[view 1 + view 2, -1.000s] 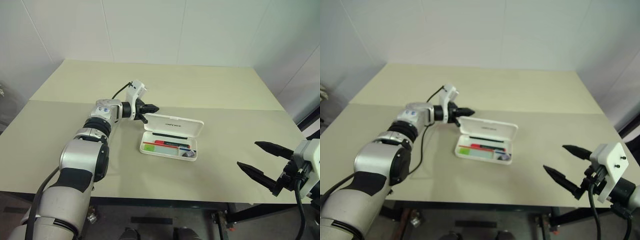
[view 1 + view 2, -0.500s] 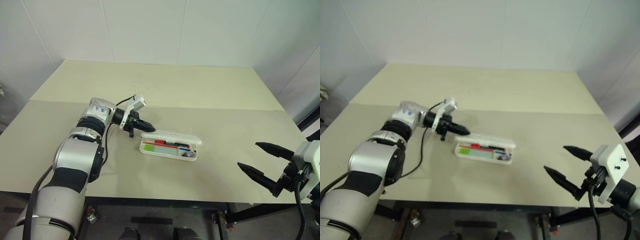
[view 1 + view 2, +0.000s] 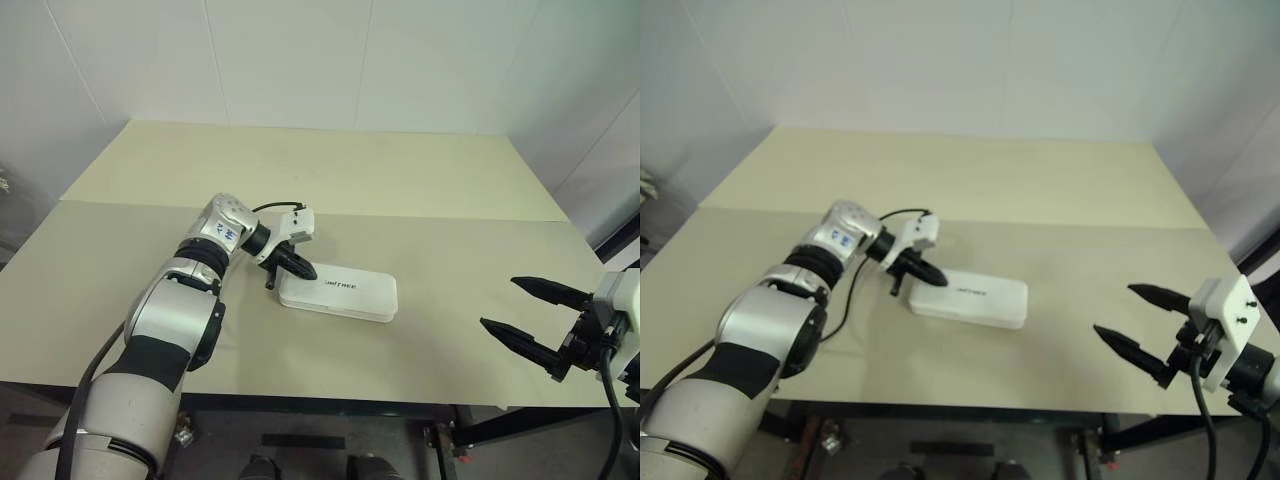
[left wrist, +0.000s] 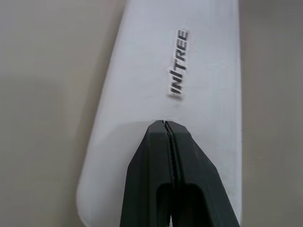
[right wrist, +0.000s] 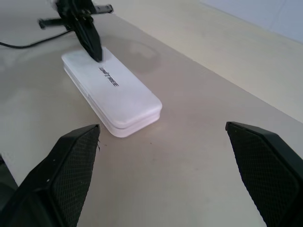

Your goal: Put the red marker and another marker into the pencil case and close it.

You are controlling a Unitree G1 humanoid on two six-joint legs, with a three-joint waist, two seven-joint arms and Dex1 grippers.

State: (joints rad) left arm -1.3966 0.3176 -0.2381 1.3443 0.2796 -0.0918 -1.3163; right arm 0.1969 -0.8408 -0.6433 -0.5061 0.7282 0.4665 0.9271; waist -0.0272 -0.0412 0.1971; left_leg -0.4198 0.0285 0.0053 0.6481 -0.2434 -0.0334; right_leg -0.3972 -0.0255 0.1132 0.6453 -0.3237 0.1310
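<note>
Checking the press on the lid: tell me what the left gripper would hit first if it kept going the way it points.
The case. The left gripper points down at the lid's left end, shut fingers at or just above it; contact can't be confirmed.

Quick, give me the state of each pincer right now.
Left pincer: shut, holding nothing, its tips on the closed lid of the pencil case.
Right pincer: open, empty, off to the side of the case.
</note>
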